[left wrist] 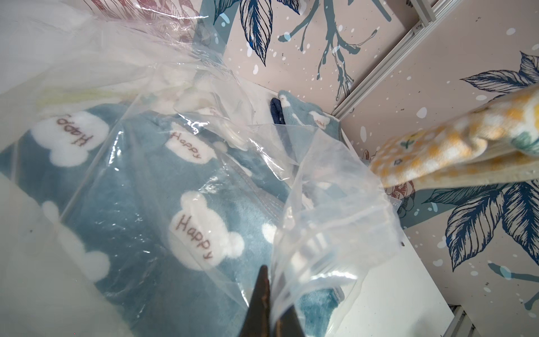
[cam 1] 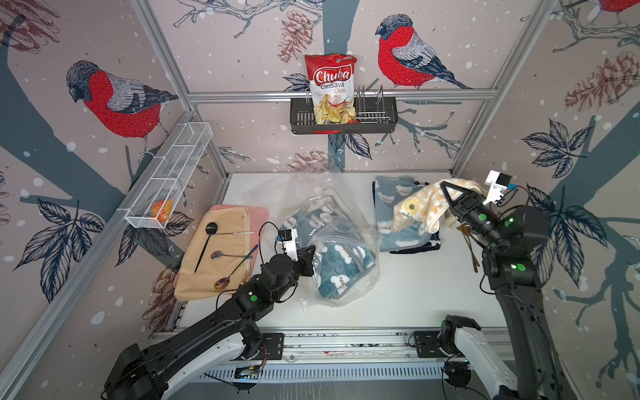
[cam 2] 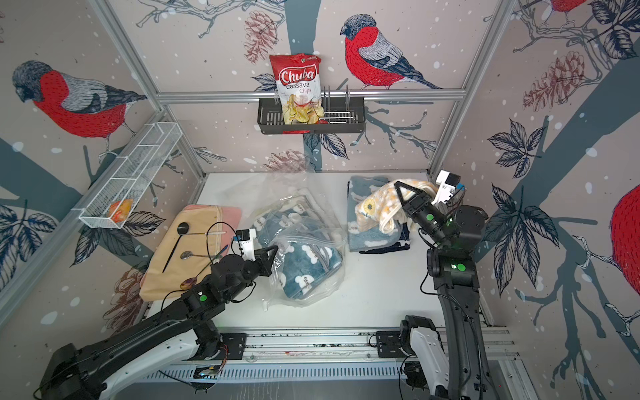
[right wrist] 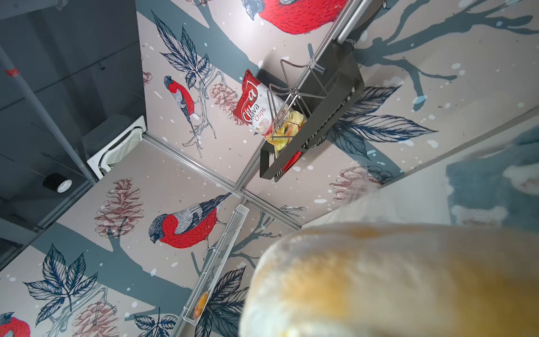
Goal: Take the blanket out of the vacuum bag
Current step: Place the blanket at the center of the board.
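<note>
Left gripper (cam 1: 310, 258) low, clamped; right gripper (cam 1: 446, 189) raised, clamped

- Bullfinch wallpaper (cam 1: 117, 100) with pinecones and leaves covers the walls on all sides.
- Aluminium frame rail (cam 1: 339, 95) crosses the upper centre in both top views.
- White tabletop (cam 1: 415, 287) fills the lower centre.
- A dark ceiling (right wrist: 58, 73) shows in the right wrist view.

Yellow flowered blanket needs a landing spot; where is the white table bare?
Bare white table lies between the clear plastic vacuum bag, the folded blue cloud blankets and the front rail. The left side is crowded by a peach cushion carrying spoons.
</note>
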`<state>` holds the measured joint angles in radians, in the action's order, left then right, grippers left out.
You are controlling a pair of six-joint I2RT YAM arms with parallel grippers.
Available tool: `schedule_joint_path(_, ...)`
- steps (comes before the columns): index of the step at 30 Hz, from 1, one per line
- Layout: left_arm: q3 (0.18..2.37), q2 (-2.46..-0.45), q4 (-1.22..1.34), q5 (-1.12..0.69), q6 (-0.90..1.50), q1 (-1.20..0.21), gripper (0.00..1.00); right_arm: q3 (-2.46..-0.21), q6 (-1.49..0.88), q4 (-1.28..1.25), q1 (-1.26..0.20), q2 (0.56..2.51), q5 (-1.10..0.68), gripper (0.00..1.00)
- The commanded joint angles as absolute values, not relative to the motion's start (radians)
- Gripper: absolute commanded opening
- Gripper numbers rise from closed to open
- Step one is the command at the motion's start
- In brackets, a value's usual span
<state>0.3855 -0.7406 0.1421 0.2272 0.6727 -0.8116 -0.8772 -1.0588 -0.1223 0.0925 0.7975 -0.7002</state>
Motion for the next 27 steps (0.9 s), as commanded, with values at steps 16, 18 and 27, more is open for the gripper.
schedule_joint_path(16, 0.403, -0.851, 0.232, 0.195, 0.634, -0.798, 0.0, -1.193, -1.077, -0.258, 0.078, 1.249, -0.649, 0.0)
schedule_joint_path(18, 0.398, -0.856, 0.245, 0.188, 0.642, -0.797, 0.0, -1.047, -1.101, -0.238, 0.07, 1.231, -0.579, 0.0)
schedule_joint_path(27, 0.372, -0.83, 0.242, 0.176, 0.654, -0.796, 0.0, -0.357, -1.258, -0.468, 0.035, 1.122, -0.349, 0.0)
